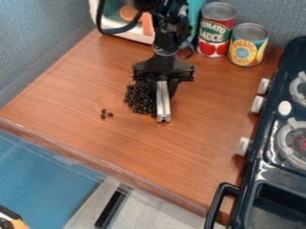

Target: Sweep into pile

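The black gripper (163, 87) hangs over the upper middle of the wooden table, pointing down. It is shut on a silver metal bar (163, 105), whose lower end extends toward the camera. A pile of small dark beans (140, 99) lies against the bar's left side, partly hidden beneath the gripper. Several loose beans (103, 115) sit apart from the pile, to its lower left.
Two cans, a red one (215, 33) and a yellow one (247, 47), stand at the back. A dark toy stove (272, 147) with white knobs lines the right side. A white and orange object (143, 27) is behind the arm. The table's front edge (108, 165) runs diagonally.
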### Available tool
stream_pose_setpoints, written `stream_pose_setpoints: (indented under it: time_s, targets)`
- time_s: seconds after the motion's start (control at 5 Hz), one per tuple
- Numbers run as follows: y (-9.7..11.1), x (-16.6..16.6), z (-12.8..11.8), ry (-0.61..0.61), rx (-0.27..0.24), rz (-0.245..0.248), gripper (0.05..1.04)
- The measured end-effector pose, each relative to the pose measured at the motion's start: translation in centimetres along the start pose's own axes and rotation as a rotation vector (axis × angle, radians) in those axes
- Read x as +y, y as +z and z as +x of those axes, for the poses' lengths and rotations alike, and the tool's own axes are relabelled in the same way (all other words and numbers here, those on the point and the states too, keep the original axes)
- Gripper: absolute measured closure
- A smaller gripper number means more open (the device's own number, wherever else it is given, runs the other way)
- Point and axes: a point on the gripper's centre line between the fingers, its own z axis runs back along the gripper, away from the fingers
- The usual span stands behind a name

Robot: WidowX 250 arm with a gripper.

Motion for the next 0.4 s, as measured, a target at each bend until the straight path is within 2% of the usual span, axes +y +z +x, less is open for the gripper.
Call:
stream_pose_setpoints:
  time_s: [0.4]
  targets:
    - [-0.2, 3.5, 0.0, 0.060, -0.010, 0.033, 0.685]
